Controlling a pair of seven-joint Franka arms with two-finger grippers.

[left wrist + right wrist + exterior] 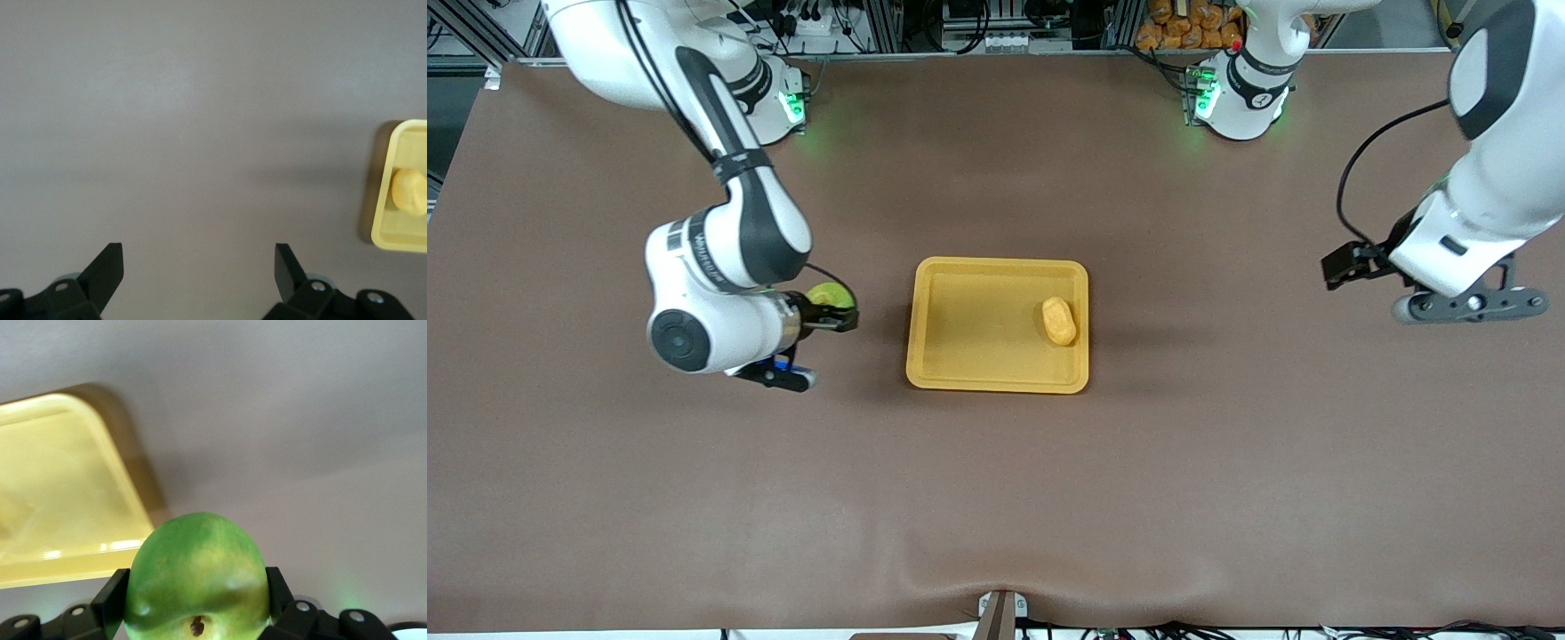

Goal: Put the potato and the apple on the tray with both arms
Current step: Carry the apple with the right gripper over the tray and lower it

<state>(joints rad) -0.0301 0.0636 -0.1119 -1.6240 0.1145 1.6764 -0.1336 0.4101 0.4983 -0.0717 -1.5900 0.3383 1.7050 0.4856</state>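
The yellow-orange tray [969, 356] lies mid-table. The potato [1059, 321] lies in it, at the end toward the left arm. My right gripper [838, 313] is shut on the green apple [829, 295] and holds it over the table, just beside the tray's end toward the right arm. In the right wrist view the apple [197, 577] sits between the black fingers [113, 593], with the tray's corner [60, 487] close by. My left gripper [1347, 265] is open and empty over bare table toward the left arm's end. The left wrist view shows its gripper [198, 257], the tray [380, 233] and the potato [408, 191].
The brown table cloth [996, 498] covers the whole surface. Both arm bases [1240, 98] stand at the edge farthest from the front camera. A small bracket [1000, 613] sits at the table's nearest edge.
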